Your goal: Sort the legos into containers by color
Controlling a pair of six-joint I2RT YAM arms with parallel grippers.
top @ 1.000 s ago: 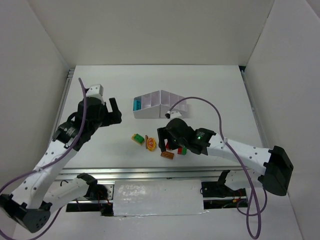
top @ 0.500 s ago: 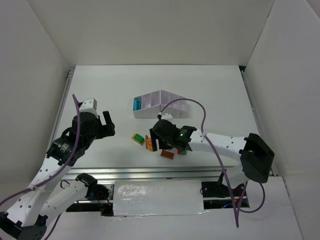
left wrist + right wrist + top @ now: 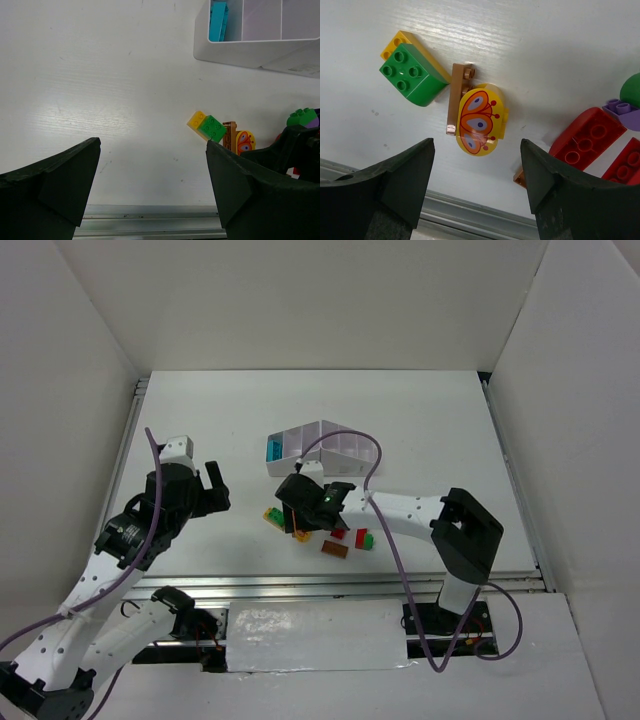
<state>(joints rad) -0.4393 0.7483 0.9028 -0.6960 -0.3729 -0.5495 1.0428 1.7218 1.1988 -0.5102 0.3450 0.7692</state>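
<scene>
Hangs at left with left end effector (image 3: 152, 150) spread wide and empty, clear of the legos (image 3: 335, 549); hovers over worktop (image 3: 430, 420) with right end effector (image 3: 476, 145) open astride the butterfly brick (image 3: 479, 117), seemingly to pick it for the tray (image 3: 235, 50) near behind, one blue brick (image 3: 218, 20) inside.

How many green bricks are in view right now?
2. One green brick sits on a yellow brick, left of the butterfly piece; the other green brick lies at the pile's right end. The right arm may hide more.
</scene>
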